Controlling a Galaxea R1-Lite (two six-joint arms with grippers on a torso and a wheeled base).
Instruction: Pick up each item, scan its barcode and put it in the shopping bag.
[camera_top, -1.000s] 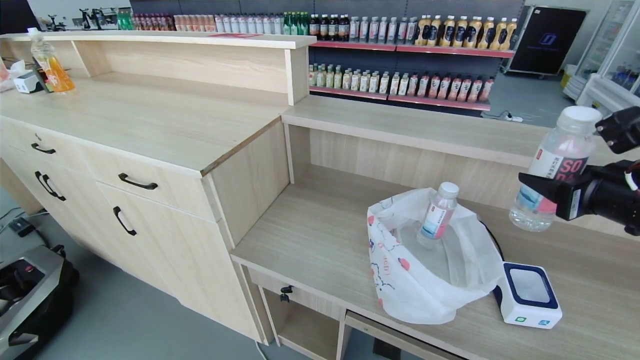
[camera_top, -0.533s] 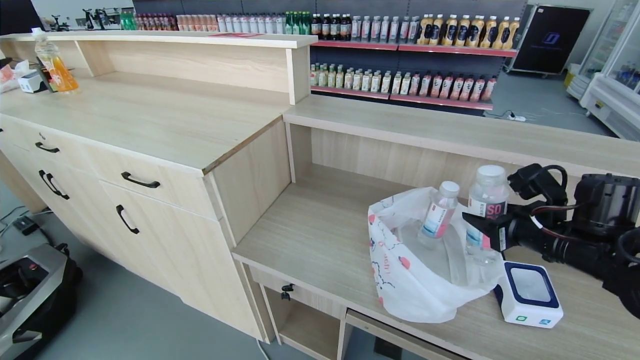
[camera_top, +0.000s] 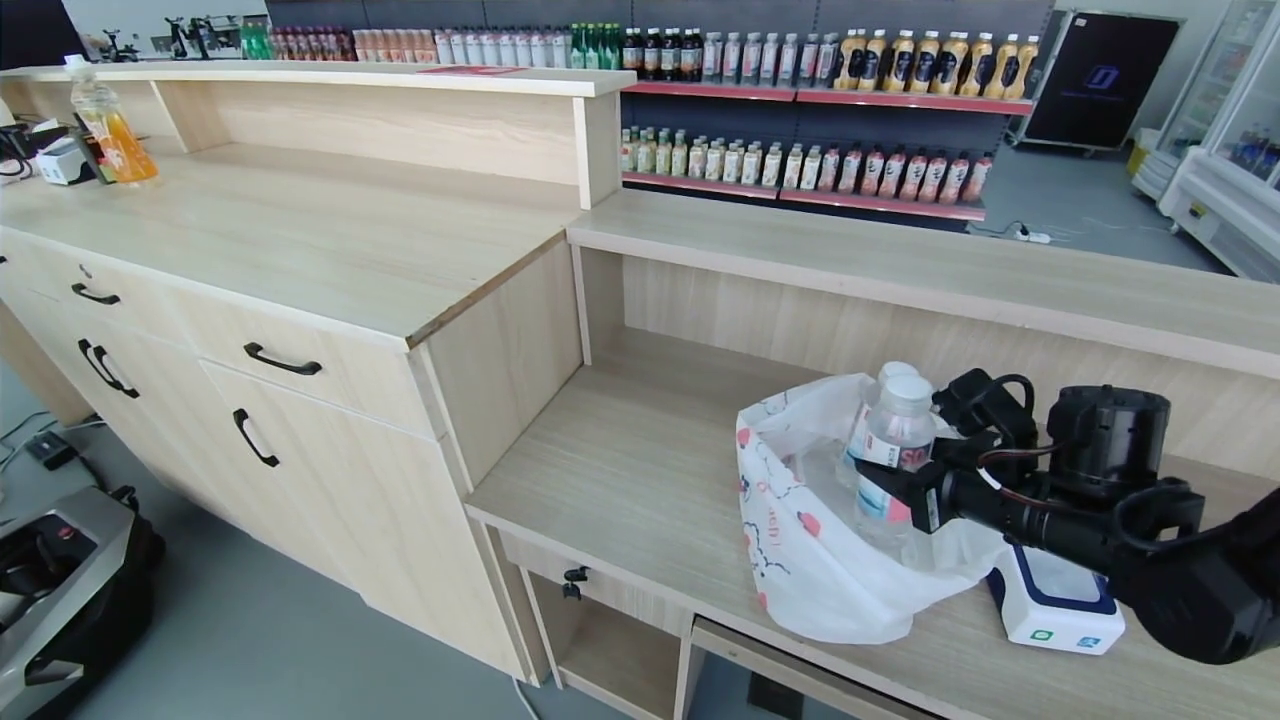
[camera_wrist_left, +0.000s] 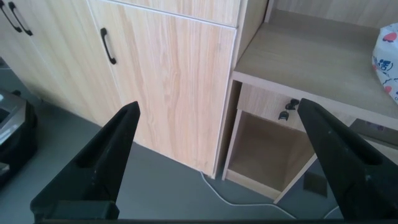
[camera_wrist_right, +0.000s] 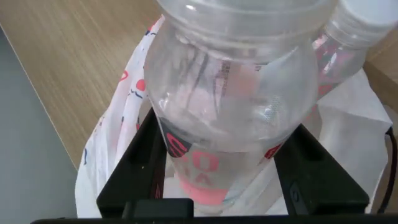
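Counter bears shopping bag and scanner, drink shelves behind.

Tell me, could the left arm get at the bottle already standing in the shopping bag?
Probably not now. The right tool holds a second bottle in the mouth of the shopping bag, just in front of the standing bottle, and the open left tool hangs low by the cabinet.

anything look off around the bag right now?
Nothing spilled or damaged. Only the tilted bottle in the shopping bag stands out: it leans rather than standing upright, with the soda bottle in the right pincer close beside it in the bag's mouth.
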